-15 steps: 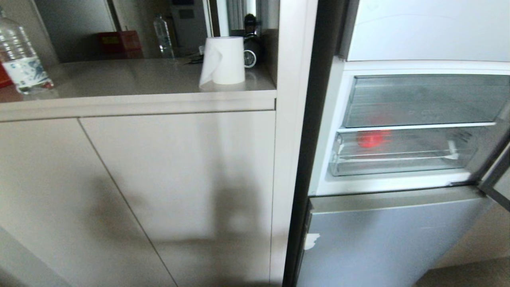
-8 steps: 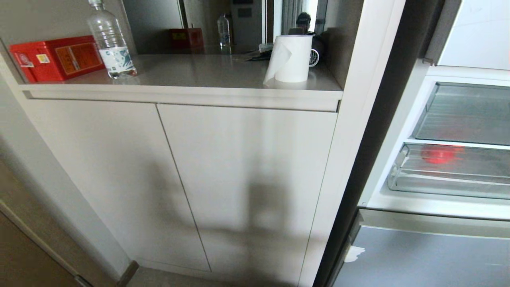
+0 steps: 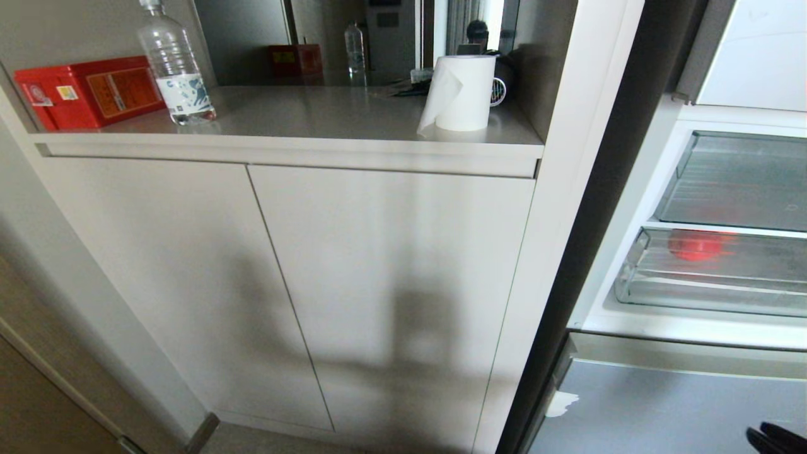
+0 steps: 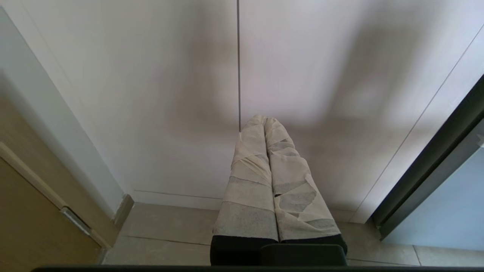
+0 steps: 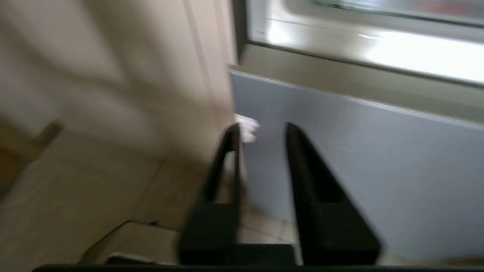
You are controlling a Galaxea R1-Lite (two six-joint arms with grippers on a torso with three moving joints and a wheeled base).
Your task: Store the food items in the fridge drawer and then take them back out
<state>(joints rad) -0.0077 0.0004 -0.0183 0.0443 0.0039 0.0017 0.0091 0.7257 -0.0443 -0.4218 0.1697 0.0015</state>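
Observation:
One orange-red food item [image 3: 696, 246] lies inside the clear fridge drawer [image 3: 706, 291], seen through its front, in the open fridge at the right of the head view. My right gripper [image 5: 261, 128] is open with nothing between its black fingers, low in front of the grey-blue fridge panel [image 5: 378, 158]. Only its tips [image 3: 775, 438] show in the head view's lower right corner, well below the drawer. My left gripper [image 4: 264, 120], its fingers wrapped in pale tape, is shut and empty, facing the cabinet doors [image 4: 238, 75].
A taller clear bin [image 3: 737, 183] sits above the drawer. On the counter [image 3: 315, 113] stand a paper roll [image 3: 463, 91], a water bottle [image 3: 176, 69] and a red box [image 3: 88, 91]. Cabinet doors [image 3: 378, 284] fill the middle, with tiled floor [image 4: 170, 234] below.
The whole head view has shifted, so the camera moved and the fridge now sits farther right. My right gripper's tips have come into the lower right corner.

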